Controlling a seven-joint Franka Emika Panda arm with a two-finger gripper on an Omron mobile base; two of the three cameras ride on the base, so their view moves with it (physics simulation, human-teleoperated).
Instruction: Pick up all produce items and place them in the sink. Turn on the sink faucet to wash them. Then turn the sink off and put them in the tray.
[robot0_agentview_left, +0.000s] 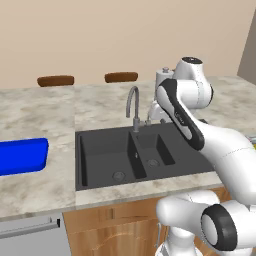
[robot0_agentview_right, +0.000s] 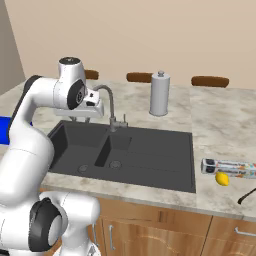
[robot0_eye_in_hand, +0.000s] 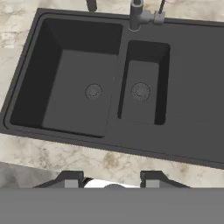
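The marbled counter (robot0_agentview_right: 220, 115) is running the full width of the scene, with wooden cabinet fronts (robot0_agentview_right: 165, 230) below its near edge. The black sink (robot0_agentview_right: 165, 155) is sitting set into the counter: the large basin (robot0_eye_in_hand: 74, 87) to the left, the smaller basin (robot0_eye_in_hand: 142, 87) beside it, and a flat drainboard stretching off to the right. Both basins are showing bare round drains.

The arm is reaching over the left part of the sink, and the gripper (robot0_agentview_right: 80, 119) is hanging above the large basin, pointing down. In the hand view its finger tips (robot0_eye_in_hand: 70, 180) are peeking in at the bottom edge with a gap between them and nothing between; how wide they are standing I cannot tell.

The blue tray (robot0_agentview_left: 22, 155) is lying on the counter well to the left of the sink. The white paper-towel roll (robot0_agentview_right: 160, 95) is standing upright on the far side of the sink. The grey faucet (robot0_agentview_right: 111, 107) is rising at the far rim, just beside the gripper. A foil-like roll box (robot0_agentview_right: 230, 167) is lying right of the drainboard.

The yellow lemon (robot0_agentview_right: 222, 179) is resting on the counter touching the near side of that box, well apart from the gripper, far to its right.
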